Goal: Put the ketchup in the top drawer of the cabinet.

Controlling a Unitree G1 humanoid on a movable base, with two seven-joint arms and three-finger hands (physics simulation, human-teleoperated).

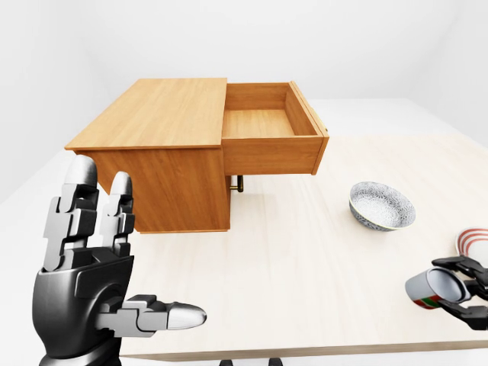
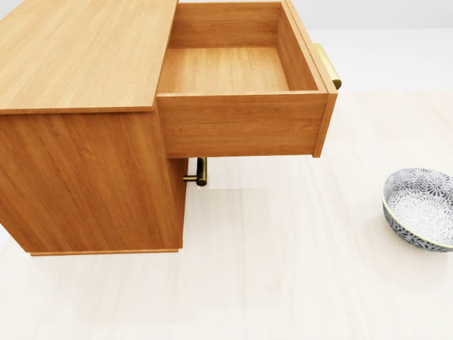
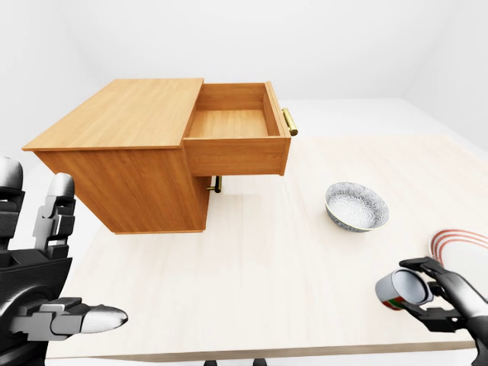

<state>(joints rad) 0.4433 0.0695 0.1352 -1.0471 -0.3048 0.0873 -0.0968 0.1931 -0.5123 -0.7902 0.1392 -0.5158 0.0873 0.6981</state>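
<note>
Fingers (image 3: pixel 427 267) of my right hand (image 3: pixel 446 301) curl round ketchup (image 3: pixel 400 290), low right over tabletop (image 3: pixel 267 259); grip looks partial, maybe. Left hand (image 1: pixel 84 274) spread, empty. Top drawer (image 3: pixel 232 122) open, well apart. Risk: bottle slips during carry.

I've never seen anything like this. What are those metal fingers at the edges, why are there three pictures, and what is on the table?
These are simulator renders from three cameras on a humanoid robot's head: one looks down, two act as eyes. The grey-and-black left hand is raised with open fingers, holding nothing. The black right hand closes round a small cylindrical container with red and green markings, presumably the ketchup. On the pale wooden table stand a light-brown wooden cabinet, its top drawer pulled out and empty, a blue-and-white patterned bowl, and a red-rimmed plate at the edge.
</note>
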